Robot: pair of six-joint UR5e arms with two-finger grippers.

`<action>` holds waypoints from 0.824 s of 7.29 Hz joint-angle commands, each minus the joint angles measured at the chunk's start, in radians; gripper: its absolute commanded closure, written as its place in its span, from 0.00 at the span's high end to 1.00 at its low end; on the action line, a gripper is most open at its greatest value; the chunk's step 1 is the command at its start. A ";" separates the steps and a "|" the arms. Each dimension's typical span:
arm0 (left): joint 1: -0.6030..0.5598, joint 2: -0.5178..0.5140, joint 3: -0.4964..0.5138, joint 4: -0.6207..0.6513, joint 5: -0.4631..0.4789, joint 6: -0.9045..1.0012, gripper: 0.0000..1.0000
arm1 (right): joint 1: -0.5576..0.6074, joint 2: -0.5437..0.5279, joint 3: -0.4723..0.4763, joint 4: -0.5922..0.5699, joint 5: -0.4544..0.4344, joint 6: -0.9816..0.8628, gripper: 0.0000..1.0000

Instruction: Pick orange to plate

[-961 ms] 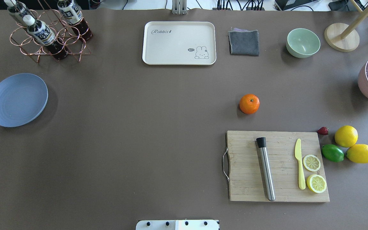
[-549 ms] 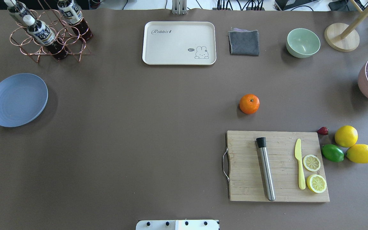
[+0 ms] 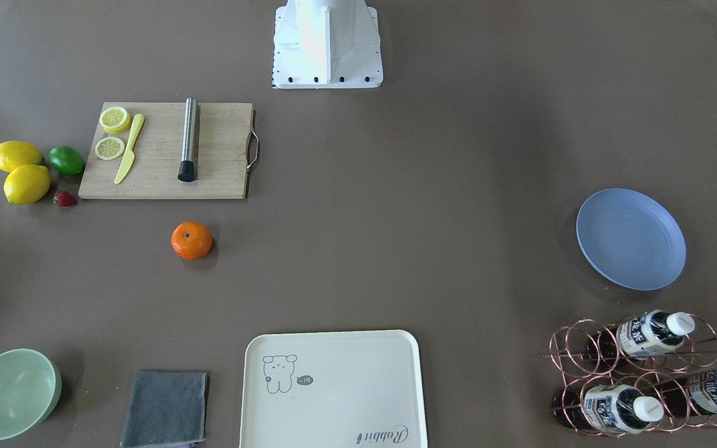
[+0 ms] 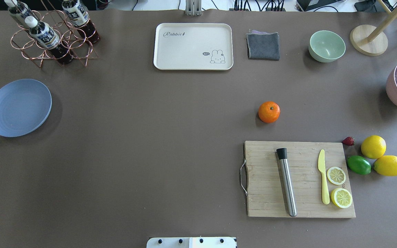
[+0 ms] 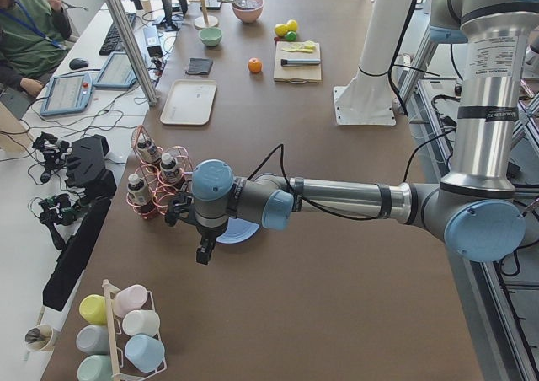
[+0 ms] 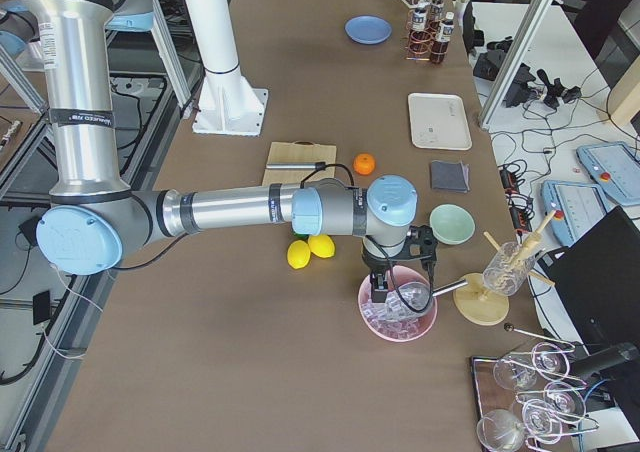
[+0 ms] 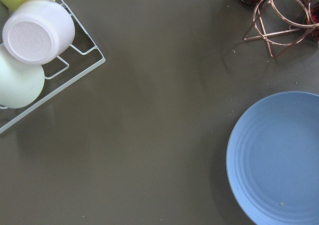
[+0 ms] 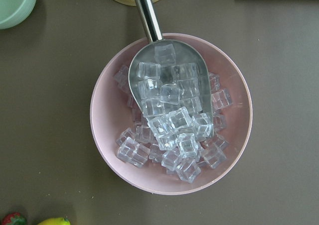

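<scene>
The orange (image 4: 269, 112) rests alone on the brown table, just beyond the cutting board (image 4: 298, 179), on the right half; the front-facing view shows this orange (image 3: 192, 240) too. Far off at the left edge lies the blue-lavender plate (image 4: 18, 107) with nothing on it, and the left wrist view catches the plate (image 7: 279, 158) at its lower right. Only the side views show the hands. The left gripper (image 5: 205, 250) hangs beside the plate; I cannot tell whether it is open. Over a pink bowl of ice hovers the right gripper (image 6: 380, 292), state also unclear.
On the board lie a steel muddler (image 4: 286, 182), a yellow knife (image 4: 323, 177) and lemon halves. Lemons (image 4: 373, 146), a lime (image 4: 359, 165) and a strawberry sit to its right. A cream tray (image 4: 193, 46), grey cloth, green bowl (image 4: 326, 46) and bottle rack (image 4: 52, 34) line the far edge.
</scene>
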 commanded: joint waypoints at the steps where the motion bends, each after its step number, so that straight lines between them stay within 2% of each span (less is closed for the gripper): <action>1: -0.001 0.011 -0.007 -0.001 0.001 0.003 0.98 | 0.000 -0.016 -0.003 0.000 -0.002 0.011 1.00; 4: -0.010 0.017 -0.022 -0.001 0.001 -0.002 0.98 | -0.002 -0.016 0.003 0.014 -0.003 -0.001 1.00; 6: -0.010 0.019 -0.071 0.002 0.000 -0.005 0.98 | 0.000 -0.017 0.008 0.043 -0.006 0.005 1.00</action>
